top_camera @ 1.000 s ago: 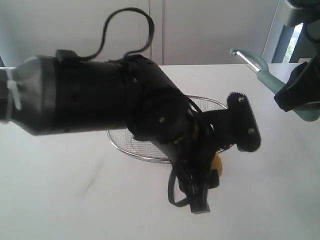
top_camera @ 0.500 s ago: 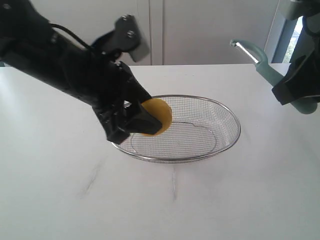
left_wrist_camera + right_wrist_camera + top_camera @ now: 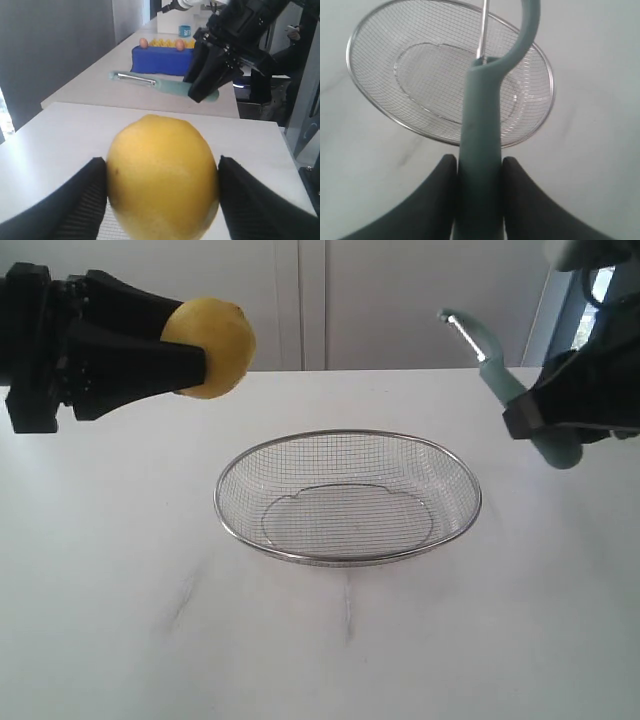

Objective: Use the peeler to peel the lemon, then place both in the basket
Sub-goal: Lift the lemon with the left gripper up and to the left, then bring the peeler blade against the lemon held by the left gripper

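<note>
— White table (image 3: pixel 120 620), pale wall behind. What are you holding, left to right?
— My left gripper (image 3: pixel 195 348) clamps the lemon (image 3: pixel 222 340), high at the far left. The basket (image 3: pixel 345 558) sits empty mid-table. My right gripper (image 3: pixel 540 418) grips the peeler (image 3: pixel 487 360) by its handle, raised at the right.
— Risk?
— Round rind between two pads: I judge a hard blade push could squirt it out.
— Changed?
— Half a second ago the lemon hung low at the basket's left rim; now it's lifted, and the peeler has edged left.
</note>
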Robot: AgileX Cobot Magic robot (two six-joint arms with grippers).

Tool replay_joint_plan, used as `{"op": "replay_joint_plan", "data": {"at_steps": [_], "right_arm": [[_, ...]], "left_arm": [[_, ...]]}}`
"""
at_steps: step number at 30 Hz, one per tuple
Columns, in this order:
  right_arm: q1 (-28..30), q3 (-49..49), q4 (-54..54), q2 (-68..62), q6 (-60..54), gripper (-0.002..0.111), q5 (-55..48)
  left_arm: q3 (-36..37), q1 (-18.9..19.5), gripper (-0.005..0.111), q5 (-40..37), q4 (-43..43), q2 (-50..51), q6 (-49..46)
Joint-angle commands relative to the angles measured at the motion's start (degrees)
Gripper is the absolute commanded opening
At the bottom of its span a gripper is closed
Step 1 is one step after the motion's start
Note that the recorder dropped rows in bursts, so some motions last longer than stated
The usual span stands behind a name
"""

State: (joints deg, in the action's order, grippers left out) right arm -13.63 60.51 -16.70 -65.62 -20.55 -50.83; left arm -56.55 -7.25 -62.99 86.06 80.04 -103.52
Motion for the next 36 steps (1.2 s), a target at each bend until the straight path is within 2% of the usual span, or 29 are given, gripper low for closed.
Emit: {"op": "replay_joint_plan", "data": {"at_steps": [1,7,12,21,32,36], "right_arm": [[0.52,-1.92,-9.17,-3.67,0.34,0.0,3.55],[-0.07,-1.92,-21.28,-13.37,-0.49,0.0,2.95],[-4.77,-1.92,-27.06,-18.88,-4.72,0.0,2.05],[-12.21,-1.92,-41.06,-20.93,-4.9,0.0,5.38],[-17.16,-1.92,-43.29,-20.93,-3.7,0.0,8.84],[-17.28,-1.92,-43.16,-20.93,-3.7,0.0,10.38]], "left_arm": [[0.16,0.51,0.0,-2.9,3.03,-0.75,-1.74],[0.16,0.51,0.0,-2.79,3.03,-0.75,-1.74],[0.16,0.51,0.0,2.81,2.4,-0.75,-1.74],[0.16,0.51,0.0,3.43,-0.37,-0.75,-2.53],[0.16,0.51,0.0,3.77,-1.45,-0.75,-6.43],[0.51,-0.38,0.0,9.55,-5.75,-0.75,-6.43]]}}
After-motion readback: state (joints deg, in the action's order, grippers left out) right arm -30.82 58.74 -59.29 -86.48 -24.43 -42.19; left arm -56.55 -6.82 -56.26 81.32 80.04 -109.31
